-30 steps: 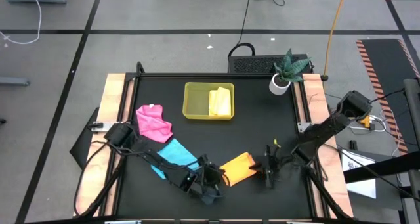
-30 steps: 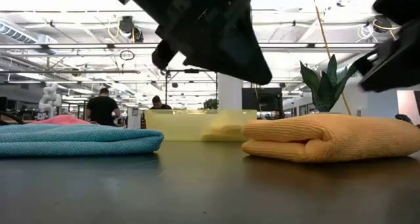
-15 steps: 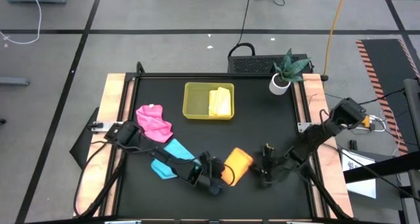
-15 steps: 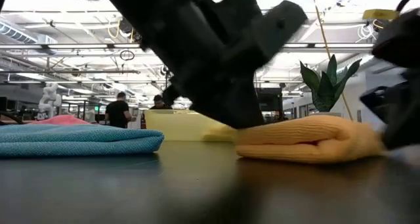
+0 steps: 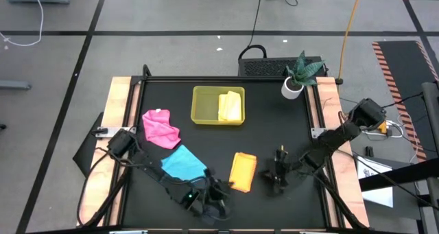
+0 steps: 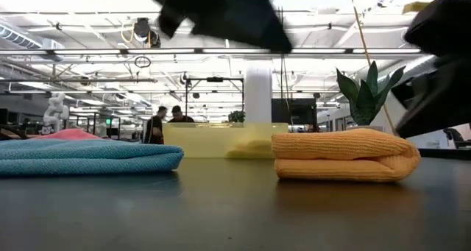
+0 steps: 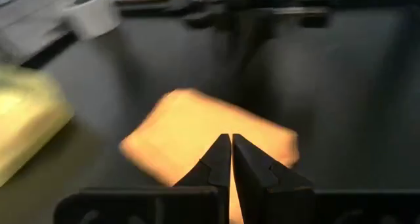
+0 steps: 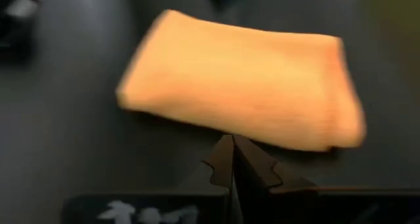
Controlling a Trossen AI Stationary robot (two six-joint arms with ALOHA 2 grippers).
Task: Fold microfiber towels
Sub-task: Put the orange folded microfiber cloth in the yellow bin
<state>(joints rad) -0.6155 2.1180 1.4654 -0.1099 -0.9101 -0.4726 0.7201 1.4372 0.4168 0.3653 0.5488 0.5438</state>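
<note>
The orange towel [image 5: 243, 171] lies folded in several layers flat on the black table, near the front middle; it also shows in the low view [image 6: 342, 155]. My left gripper [image 5: 219, 191] is shut just to its left and near side, raised above the table [image 6: 221, 15]; in the left wrist view [image 7: 231, 142] the towel [image 7: 197, 132] lies beyond the fingertips. My right gripper [image 5: 278, 177] is shut to the towel's right, apart from it [image 8: 231, 142]. The blue towel [image 5: 182, 162] lies folded and the pink towel [image 5: 161, 127] crumpled at the left. The yellow towel [image 5: 230, 107] lies folded in the tray.
The yellow-green tray [image 5: 206, 105] stands at the far middle. A potted plant [image 5: 298, 76] stands at the far right corner. Bare black table lies between the tray and the orange towel and at the right.
My left gripper has come in against the orange towel's left side, then drawn back toward the near edge and risen clear. The towel has turned about on the table: it lay slanted and now has its long side running near to far. My right gripper has shifted slightly toward it.
</note>
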